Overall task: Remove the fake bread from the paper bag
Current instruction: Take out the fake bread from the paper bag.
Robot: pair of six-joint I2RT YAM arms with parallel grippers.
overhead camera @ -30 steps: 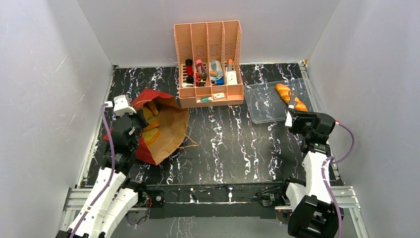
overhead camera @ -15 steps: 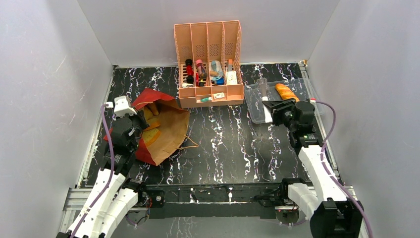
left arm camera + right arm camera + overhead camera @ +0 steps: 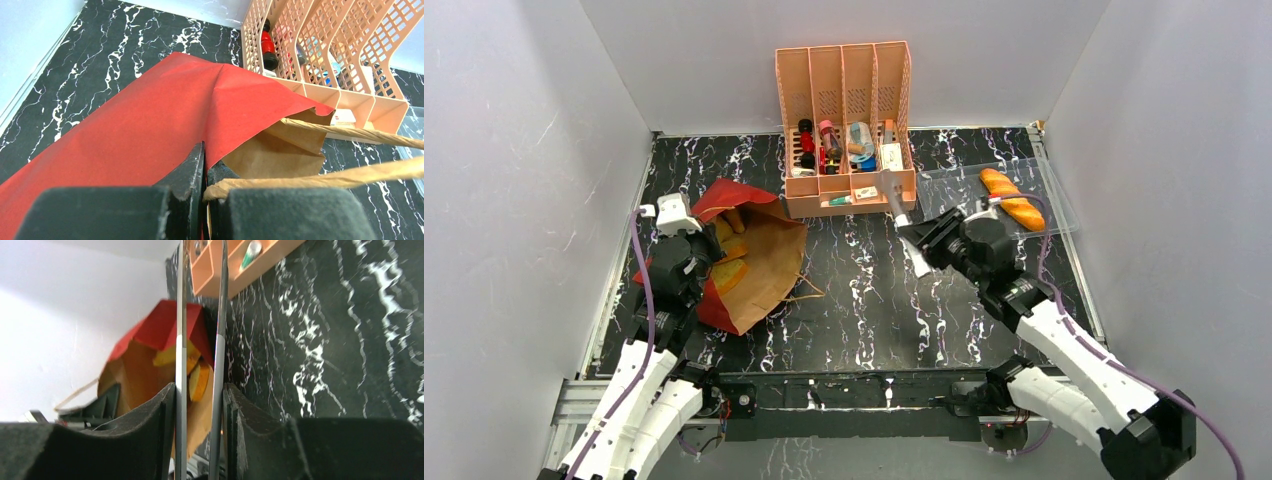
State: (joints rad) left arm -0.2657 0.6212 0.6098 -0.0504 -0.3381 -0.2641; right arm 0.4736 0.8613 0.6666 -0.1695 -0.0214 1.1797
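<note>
Left wrist, claw (image 3: pixel 204 169) seemingly clamping paper bag (image 3: pixel 150 120)

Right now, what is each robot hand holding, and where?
Left gripper pinches the paper bag at its open rim. Right gripper squeezes metal tongs across both arms.

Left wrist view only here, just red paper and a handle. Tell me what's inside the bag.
Observer: Yellow-orange fake bread lies inside the paper bag, visible through its open mouth.
Operator: Report the right gripper.
Observer: The right gripper is shut on metal tongs, pointed toward the bag.
Operator: Name what's already out.
Observer: One baguette lies in the clear tray.
</note>
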